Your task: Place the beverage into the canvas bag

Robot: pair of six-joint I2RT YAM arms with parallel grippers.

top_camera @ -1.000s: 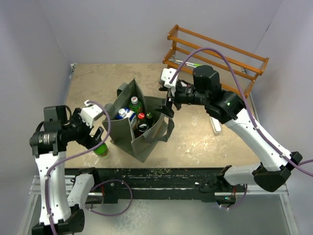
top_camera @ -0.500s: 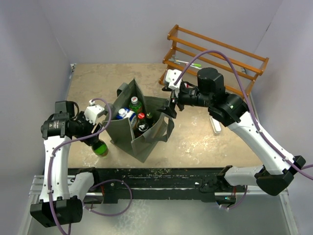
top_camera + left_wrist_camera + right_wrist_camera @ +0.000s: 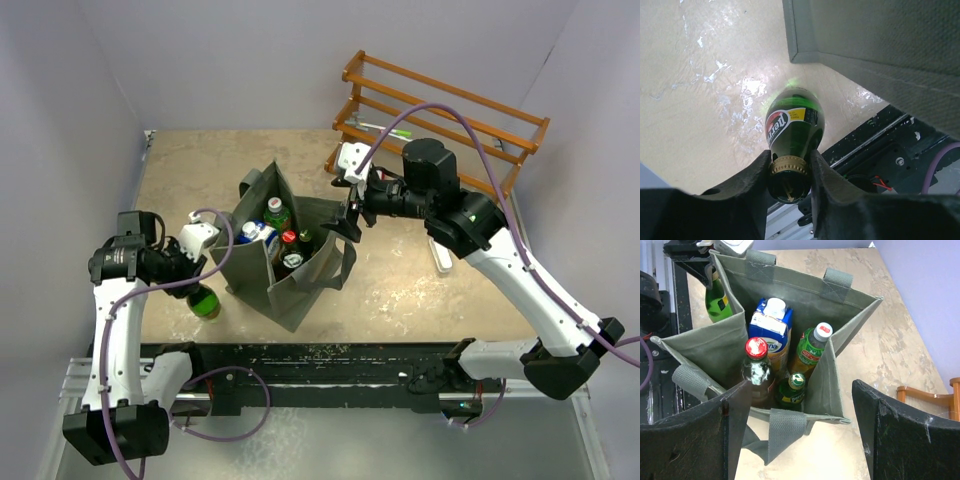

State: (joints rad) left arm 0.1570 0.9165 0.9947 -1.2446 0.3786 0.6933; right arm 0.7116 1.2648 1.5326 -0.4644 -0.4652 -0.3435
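A green glass bottle [image 3: 206, 302] with a gold cap stands on the table just left of the canvas bag [image 3: 300, 290]. My left gripper [image 3: 193, 282] is shut on the bottle [image 3: 792, 127]; in the left wrist view both fingers of the gripper [image 3: 790, 159] press its cap and neck. The grey-green bag [image 3: 785, 282] stands with its mouth wide, holding a blue-and-white carton [image 3: 771, 322], a red-capped bottle [image 3: 756, 347], a white-capped bottle [image 3: 815, 342] and a small green bottle [image 3: 795, 385]. My right gripper [image 3: 346, 222] hovers open over the bag's right rim [image 3: 800, 387], holding nothing.
A wooden rack [image 3: 440, 110] stands at the back right. A small white object [image 3: 440, 256] lies on the table under the right arm. The black rail [image 3: 330, 360] runs along the near edge, close to the green bottle.
My left gripper has come in around the green bottle's neck and closed on it. The right arm shifted slightly right at first, then held still, open.
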